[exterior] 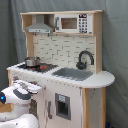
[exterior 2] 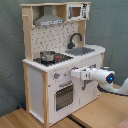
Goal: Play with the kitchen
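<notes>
Gripper [exterior 2: 74,74] first: my single arm reaches in from the second exterior view's right, white wrist level, and the tool end sits right up against the front face of the kitchen [exterior 2: 37,80], at the band just under the countertop. It is closed, but I cannot tell whether it actually touches the panel.

From the first exterior view the arm comes in from the first exterior view's lower left, and the gripper [exterior: 34,86] lies over the front panel near the corner below the hob. So the kitchen [exterior: 95,80] lies straight ahead of the tool, its tall axis upright and its front face square across my line of approach.

Just below the tool in the second exterior view is the oven door [exterior 2: 63,96], with its dark window. A knob [exterior 2: 56,76] shows on the panel right at the tool's tip; I judge that to be what I am lined up on, and any move would be a short push or twist inward.

Up on the counter stand a small pot [exterior 2: 48,55] on the hob, then the grey sink [exterior 2: 82,50] and the black faucet [exterior 2: 74,39]. Farthest up are the range hood [exterior 2: 49,20] and the microwave [exterior 2: 76,11].
</notes>
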`<state>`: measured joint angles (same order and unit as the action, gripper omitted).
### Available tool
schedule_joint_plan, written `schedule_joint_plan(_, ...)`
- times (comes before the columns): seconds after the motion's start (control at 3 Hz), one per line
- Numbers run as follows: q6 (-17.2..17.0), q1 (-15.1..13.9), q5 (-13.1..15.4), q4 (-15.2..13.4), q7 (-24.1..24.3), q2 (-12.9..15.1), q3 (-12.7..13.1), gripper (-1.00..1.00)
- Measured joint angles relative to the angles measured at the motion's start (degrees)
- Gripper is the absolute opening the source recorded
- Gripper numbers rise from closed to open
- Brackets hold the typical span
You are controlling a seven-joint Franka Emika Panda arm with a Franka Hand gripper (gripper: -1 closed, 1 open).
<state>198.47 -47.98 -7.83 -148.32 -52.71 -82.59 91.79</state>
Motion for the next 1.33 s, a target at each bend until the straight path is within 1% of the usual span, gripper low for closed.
schedule_joint_plan(1.33, 0.0, 0.0, 0.0, 0.1, 24.9, 0.0, 0.0, -1.0)
